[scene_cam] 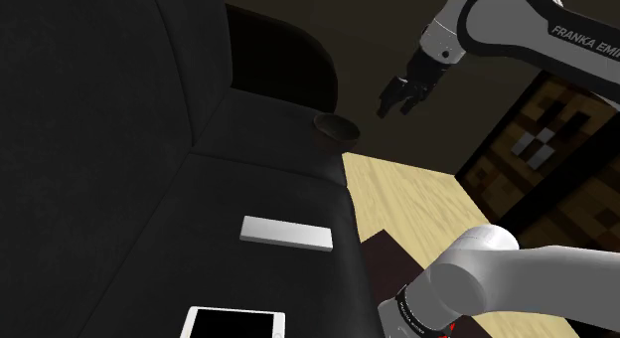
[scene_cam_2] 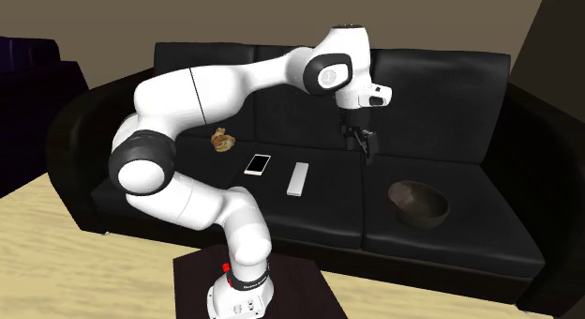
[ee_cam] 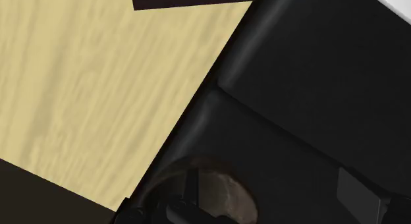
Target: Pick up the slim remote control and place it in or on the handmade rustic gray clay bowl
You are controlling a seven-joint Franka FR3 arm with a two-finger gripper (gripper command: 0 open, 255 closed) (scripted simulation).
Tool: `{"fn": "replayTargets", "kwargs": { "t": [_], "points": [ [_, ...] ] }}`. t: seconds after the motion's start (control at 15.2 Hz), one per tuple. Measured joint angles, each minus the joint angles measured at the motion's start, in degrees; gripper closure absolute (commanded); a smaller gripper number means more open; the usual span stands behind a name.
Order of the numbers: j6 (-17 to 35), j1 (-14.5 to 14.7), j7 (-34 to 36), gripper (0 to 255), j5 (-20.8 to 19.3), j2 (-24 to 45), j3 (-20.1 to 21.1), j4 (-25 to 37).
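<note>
Second exterior view: one white remote (scene_cam_2: 298,179) lies flat on the black sofa (scene_cam_2: 450,83) seat, one phone (scene_cam_2: 258,164) just beside it, one dark grey-brown bowl (scene_cam_2: 418,203) well apart on the next cushion. The jaws hang above, between remote and bowl, parted and holding nothing.

White arm (scene_cam_2: 216,83) arches across the second exterior view's centre; its black gripper (scene_cam_2: 364,150) hangs pointing down, fingers apparently apart, empty.

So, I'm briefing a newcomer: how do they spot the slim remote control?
On the black sofa, two flat things lie side by side on the seat. The remote is the plain pale grey, narrow bar; its neighbour, a white-edged phone, is wider with a black screen.
</note>
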Motion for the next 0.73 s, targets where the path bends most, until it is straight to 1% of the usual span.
{"fn": "replayTargets", "kwargs": {
  "t": [0.07, 0.2, 0.73],
  "points": [
    [0.0, 0.0, 0.0, 0, 0.0, 0.0, 0.0, 0.0],
    [1.2, 1.0, -0.5, 0, 0.6, 0.6, 0.6, -1.1],
    [7.4, 7.5, -4.0, 0, 4.1, 4.7, 4.5, -6.4]
  ]
}}
